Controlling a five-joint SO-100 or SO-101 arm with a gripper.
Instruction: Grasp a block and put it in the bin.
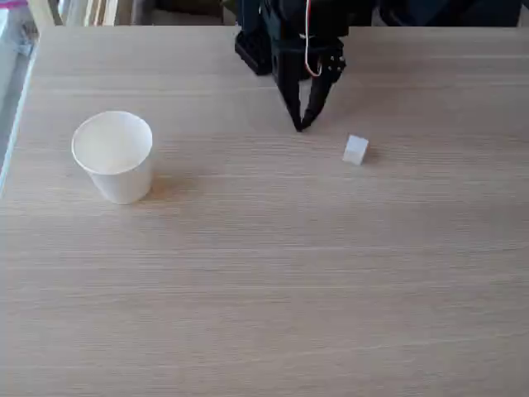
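A small white block [355, 150] lies on the wooden table right of centre. The bin [114, 156], a white paper cup, stands upright at the left with its mouth open and nothing seen inside. My black gripper [302, 125] hangs from the arm at the back centre, pointing down at the table. Its two fingers meet at the tips, so it is shut with nothing between them. The tips are a short way to the left of the block and slightly behind it, not touching it.
The light wooden table [264, 289] stretches wide toward the front. The arm's black base [273, 33] sits at the back edge. Chair legs and clutter show beyond the table at the top left.
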